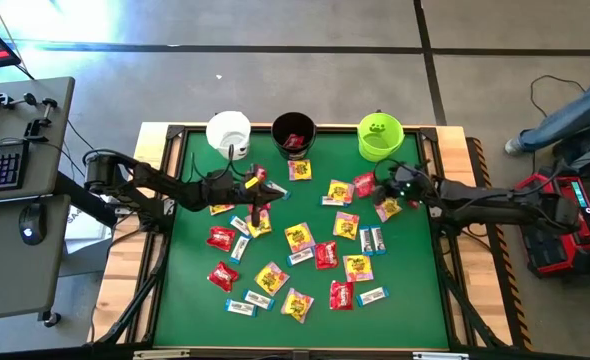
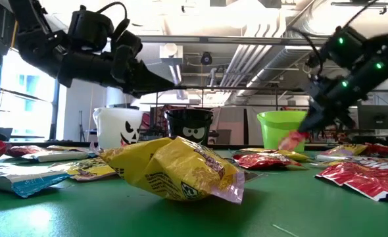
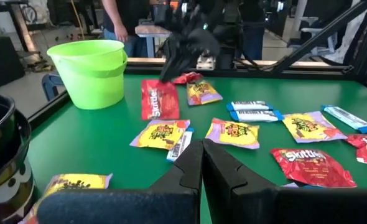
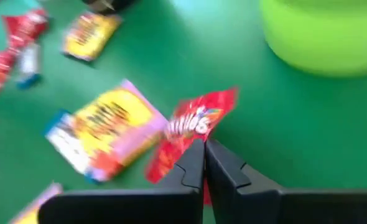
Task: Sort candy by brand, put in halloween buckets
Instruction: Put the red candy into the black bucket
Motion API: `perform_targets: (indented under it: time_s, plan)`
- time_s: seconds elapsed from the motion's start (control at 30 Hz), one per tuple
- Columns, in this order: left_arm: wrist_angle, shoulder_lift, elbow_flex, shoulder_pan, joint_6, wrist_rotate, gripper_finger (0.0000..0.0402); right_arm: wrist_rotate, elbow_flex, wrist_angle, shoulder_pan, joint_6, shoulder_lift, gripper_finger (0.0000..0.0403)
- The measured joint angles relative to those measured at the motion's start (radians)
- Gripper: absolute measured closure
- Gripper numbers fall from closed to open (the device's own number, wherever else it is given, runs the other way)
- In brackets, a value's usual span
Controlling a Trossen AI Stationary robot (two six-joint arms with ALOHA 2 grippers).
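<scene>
**Right arm has a red packet pinched, green bucket is the obvious drop**

So the step in hand looks like the pick-up. The right gripper has its fingers clamped together on the edge of a red candy packet, and in the low view that packet hangs just off the mat with the lime green bucket right behind it. From above, the right gripper sits at about 1 o'clock on the green mat, and the bucket is just beyond it, toward 12.

The left gripper is shut with nothing visible between its fingers, hanging over the mat around 10 o'clock, near the black bucket. The white bucket is at about 11 on the far edge. The black one seems to have something red inside already, so my guess at the green bucket may be wrong; I can't tell which brand goes where.

Rest of the candy is scattered all over the middle and near half of the mat, reds, yellow-and-pinks and white-and-blue bars mixed together, so this is early going.

Next move, I reckon: open the fingers low over the mat, then close them again for a new grip. The grip is only on a corner, so a fast swing could shake it loose.
</scene>
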Motion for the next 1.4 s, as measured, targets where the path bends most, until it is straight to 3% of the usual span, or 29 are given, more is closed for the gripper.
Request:
perform_targets:
  time_s: [0.3,0.63,0.73,0.83,0.97,1.07,1.27,1.4]
  plan:
    - [0.013,0.000,-0.001,0.000,-0.002,0.000,0.0401,0.048,0.118,-0.036,0.075,-0.077,0.002,0.0403]
    - [0.013,0.000,-0.001,0.000,-0.002,-0.001,0.0401,0.056,0.147,-0.052,0.107,-0.068,0.002,0.0399]
    - [0.013,0.000,-0.001,0.000,-0.002,-0.001,0.0401,0.044,0.147,-0.101,0.126,-0.068,0.003,0.0374]
    - [0.013,0.000,-0.001,0.000,-0.002,-0.001,0.0401,0.028,0.147,-0.134,0.177,-0.094,0.022,0.0324]
    - [0.013,0.000,-0.001,0.000,-0.002,-0.001,0.0401,0.030,0.147,-0.145,0.273,-0.225,0.088,0.0258]
    - [0.011,0.000,-0.001,0.000,-0.002,-0.001,0.0401,0.061,0.147,-0.144,0.330,-0.272,0.154,0.0235]
    - [0.010,0.000,-0.001,-0.001,0.003,-0.001,0.0401,0.175,0.147,-0.118,0.380,-0.293,0.279,0.0256]
    - [0.009,0.000,-0.001,-0.001,0.004,-0.001,0.0401,0.156,0.147,-0.061,0.380,-0.327,0.339,0.0279]
